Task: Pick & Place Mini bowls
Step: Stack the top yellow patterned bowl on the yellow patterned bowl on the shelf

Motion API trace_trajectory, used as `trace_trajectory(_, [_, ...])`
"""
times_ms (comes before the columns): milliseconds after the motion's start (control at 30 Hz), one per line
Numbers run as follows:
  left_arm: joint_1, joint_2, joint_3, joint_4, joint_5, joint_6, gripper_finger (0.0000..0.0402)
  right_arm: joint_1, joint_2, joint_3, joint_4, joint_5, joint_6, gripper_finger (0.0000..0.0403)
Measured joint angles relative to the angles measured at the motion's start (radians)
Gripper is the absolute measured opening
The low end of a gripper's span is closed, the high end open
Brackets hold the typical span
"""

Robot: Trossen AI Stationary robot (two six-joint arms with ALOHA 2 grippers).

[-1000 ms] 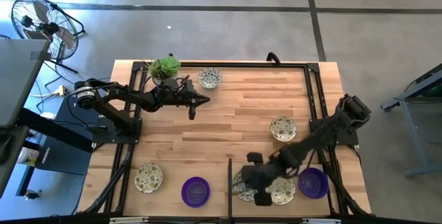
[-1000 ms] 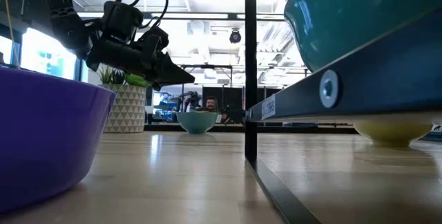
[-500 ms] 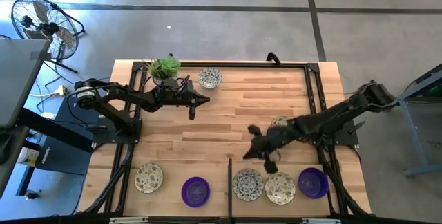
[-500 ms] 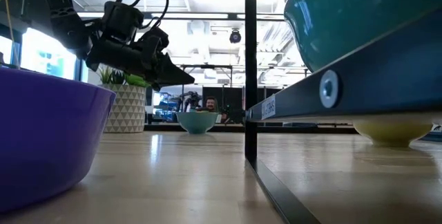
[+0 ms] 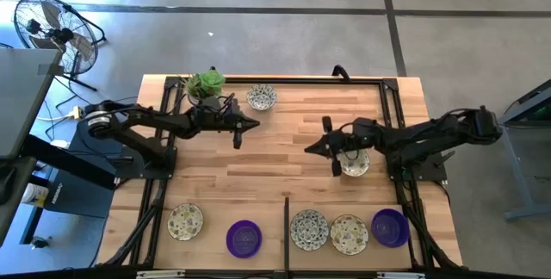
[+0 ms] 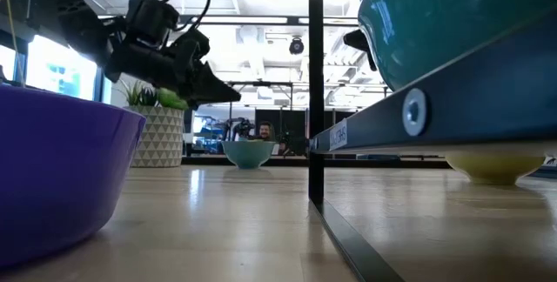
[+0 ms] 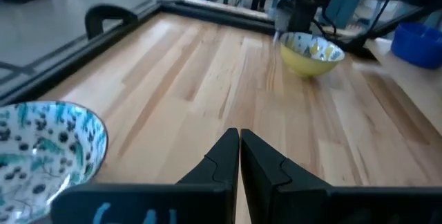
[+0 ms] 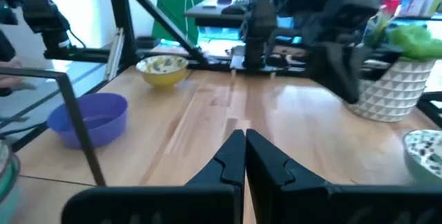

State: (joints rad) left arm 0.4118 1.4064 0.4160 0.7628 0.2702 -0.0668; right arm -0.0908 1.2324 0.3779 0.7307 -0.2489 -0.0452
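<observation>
- Right gripper (image 5: 312,148) hangs over mid-table, its two dark fingers pressed together with nothing between them, as its wrist view shows plainly.
- Just behind its wrist sits a small speckled cream bowl (image 5: 354,162), alone in the middle of the right half of the pale wooden plank table (image 5: 284,163).
- Left gripper (image 5: 251,124) waits near the far edge, fingers likewise closed and empty, with another speckled cream-and-green bowl (image 5: 262,98) just beyond it and the pale patterned pot with a green plant (image 5: 207,84) beside that.
- Along the near edge there's a row: a speckled bowl at the left (image 5: 185,221), a glossy purple bowl (image 5: 244,238), then past the thin black divider bar (image 5: 286,232) two more speckled bowls (image 5: 309,228) (image 5: 349,233) side by side, and a second purple one (image 5: 390,227).
- Handling, as I read it: these look like glazed ceramic or hard plastic, I can't tell which: light, rigid and slick.
- A shallow round bowl offers no handle, so the rim is the place; one finger inside, one outside, pinching the wall.
- The glaze could let it slip or tilt, and a drop might chip it, so a firm, level pinch is wanted.
- The fingers would have to part first.
</observation>
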Motion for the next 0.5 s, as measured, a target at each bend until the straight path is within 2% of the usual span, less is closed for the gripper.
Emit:
trace_trajectory(100, [0.000,-0.060,0.001,-0.054,-0.008,0.002,0.0012,-0.032,0.000,-0.007,0.015,-0.039,-0.005,0.0000])
trace_trajectory(200, [0.000,-0.099,0.000,-0.128,-0.019,0.002,0.0012,-0.045,0.000,-0.008,0.009,-0.029,-0.024,0.0000])
trace_trajectory(400, [-0.035,-0.141,0.000,-0.157,-0.022,0.017,0.0012,-0.047,-0.002,-0.008,0.027,0.102,-0.044,0.0000])
trace_trajectory(500, [-0.082,-0.143,-0.002,-0.122,-0.051,0.051,0.0012,-0.021,-0.031,-0.007,-0.028,0.161,-0.043,0.0000])
